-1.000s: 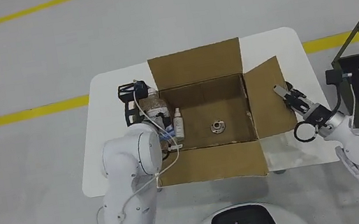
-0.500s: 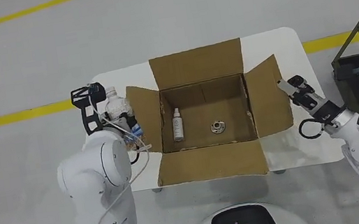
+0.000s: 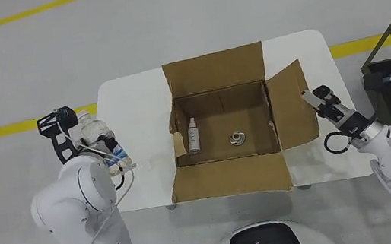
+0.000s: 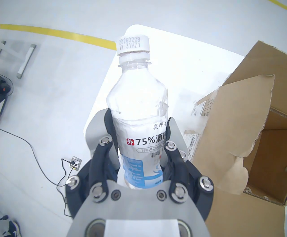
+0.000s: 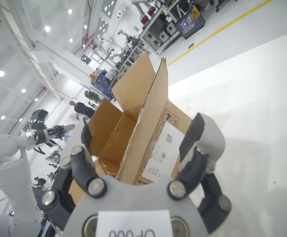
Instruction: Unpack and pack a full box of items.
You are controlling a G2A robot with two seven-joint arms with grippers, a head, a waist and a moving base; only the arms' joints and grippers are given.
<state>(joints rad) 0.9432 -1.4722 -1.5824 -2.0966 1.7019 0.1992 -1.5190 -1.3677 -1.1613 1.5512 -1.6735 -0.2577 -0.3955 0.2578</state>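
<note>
1. The left tool [image 4: 139,117] pinches the bottle [image 4: 136,89] at its label; the right tool [image 5: 142,125], spread and empty, hangs beside the right flap of the box [image 3: 210,69]
2. The bottle hangs over the left edge of the tabletop [image 3: 131,101], outside the box
3. Placement advice: carry it inward over bare tabletop, seat the base, then release
4. The long axis follows the tool, tilted; the cap leads away from the wrist

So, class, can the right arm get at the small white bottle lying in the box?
Probably, from above: the right gripper is open and empty, and nothing covers the small white bottle. The box's raised right flap stands between them, though.
</note>
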